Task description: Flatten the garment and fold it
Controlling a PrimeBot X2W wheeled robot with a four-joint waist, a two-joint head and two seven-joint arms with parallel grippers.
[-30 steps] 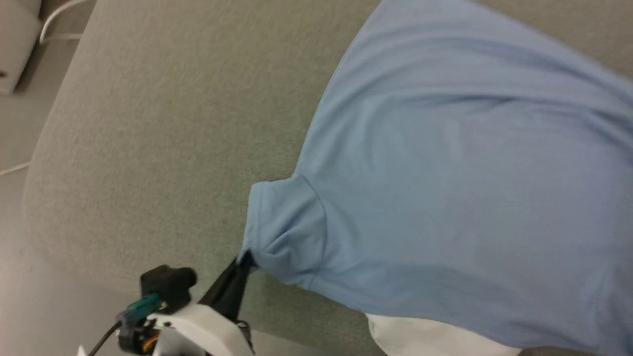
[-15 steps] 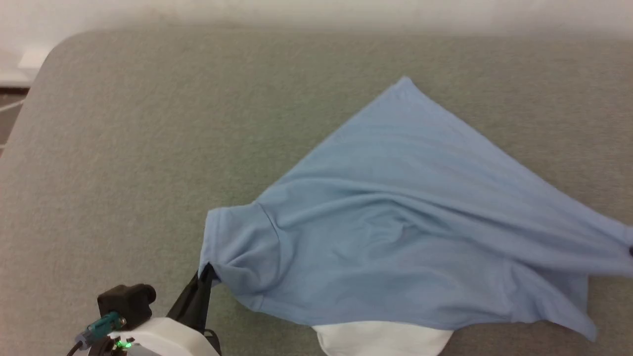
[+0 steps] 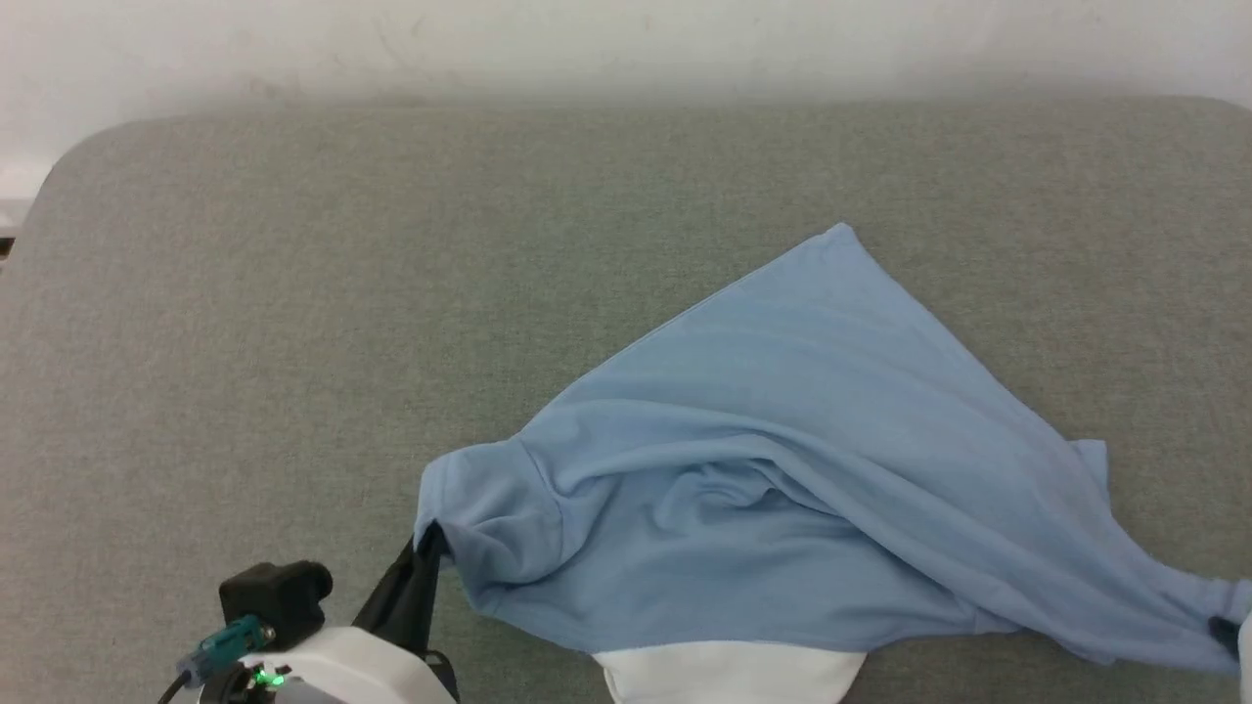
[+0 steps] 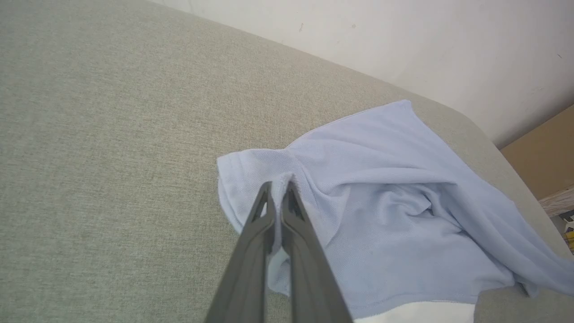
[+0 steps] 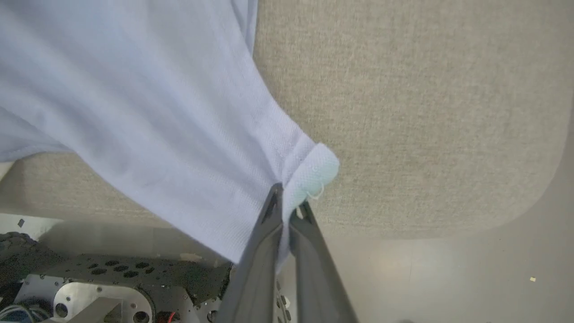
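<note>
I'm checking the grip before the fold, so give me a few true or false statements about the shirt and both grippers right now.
1. The left gripper is shut on the garment. True.
2. The right gripper is open and holds nothing. False: it is shut on an edge of the garment.
3. The garment lies flat and smooth. False: it is creased and bunched.
4. The garment rests on a grey padded surface. True.

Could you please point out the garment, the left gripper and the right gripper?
garment [image 3: 782, 489], head view, middle of the blue body panel.
left gripper [image 4: 279, 190], left wrist view, between its fingertips, pinching sleeve fabric.
right gripper [image 5: 289, 202], right wrist view, between its fingertips, pinching a hem.
</note>
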